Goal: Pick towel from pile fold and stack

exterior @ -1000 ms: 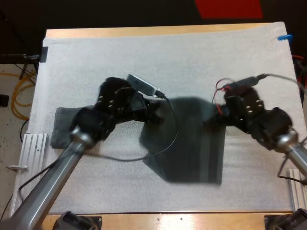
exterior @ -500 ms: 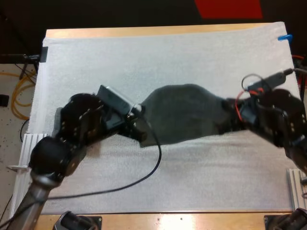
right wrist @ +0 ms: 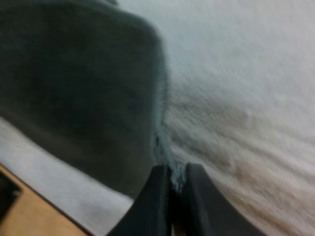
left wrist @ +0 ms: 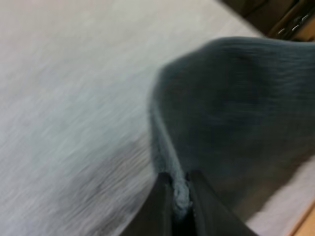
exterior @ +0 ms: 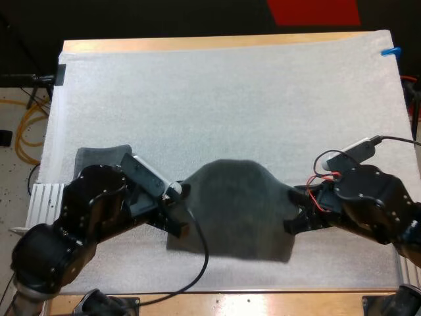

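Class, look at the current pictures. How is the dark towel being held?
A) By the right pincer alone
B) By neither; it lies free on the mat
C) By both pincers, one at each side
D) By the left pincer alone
C: the left pincer and the right pincer each clamp an edge of the towel, which spans between them.

- A robot lab or test bench, not a home.
- Two robot arms, left [exterior: 62, 240] and right [exterior: 378, 214], work over a wooden table [exterior: 197, 43] under a white foam mat [exterior: 230, 99].
- Orange cables [exterior: 27, 131] lie loose on the speckled floor [exterior: 10, 191].
- A metal rail [exterior: 47, 197] sits at the table's edge.
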`<state>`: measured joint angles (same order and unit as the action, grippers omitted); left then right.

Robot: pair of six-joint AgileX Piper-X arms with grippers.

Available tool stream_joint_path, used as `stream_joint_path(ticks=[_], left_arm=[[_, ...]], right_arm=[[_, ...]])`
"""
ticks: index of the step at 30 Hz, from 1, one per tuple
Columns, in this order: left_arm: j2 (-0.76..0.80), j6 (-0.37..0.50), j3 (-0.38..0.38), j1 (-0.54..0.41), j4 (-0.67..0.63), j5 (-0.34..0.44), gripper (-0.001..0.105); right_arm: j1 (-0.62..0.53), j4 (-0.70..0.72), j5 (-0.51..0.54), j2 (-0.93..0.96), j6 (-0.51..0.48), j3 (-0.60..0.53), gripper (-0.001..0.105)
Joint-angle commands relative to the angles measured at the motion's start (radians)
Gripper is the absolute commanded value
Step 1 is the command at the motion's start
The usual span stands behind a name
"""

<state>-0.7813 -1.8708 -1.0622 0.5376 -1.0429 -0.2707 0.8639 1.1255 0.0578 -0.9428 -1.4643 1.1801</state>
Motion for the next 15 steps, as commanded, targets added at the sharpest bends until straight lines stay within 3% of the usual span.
stream_joint_path(ticks=[1, 6, 8, 15], left_arm=[[-0.017, 0.008, 0.016, -0.001, 0.003, 0.037, 0.000], [-0.105, 0.034, 0.105, -0.054, 0.114, 0.067, 0.000], [-0.171, 0.057, 0.142, -0.087, 0.193, 0.108, 0.000], [-0.401, 0.166, 0.159, -0.160, 0.447, 0.084, 0.000]], right_arm=[[0.000, 0.017, 0.045, -0.018, 0.007, -0.003, 0.000], [-0.074, -0.066, 0.069, -0.141, -0.067, -0.066, 0.000], [-0.135, -0.166, 0.056, -0.214, -0.131, -0.094, 0.000], [-0.297, -0.429, -0.041, -0.443, -0.214, -0.111, 0.000]])
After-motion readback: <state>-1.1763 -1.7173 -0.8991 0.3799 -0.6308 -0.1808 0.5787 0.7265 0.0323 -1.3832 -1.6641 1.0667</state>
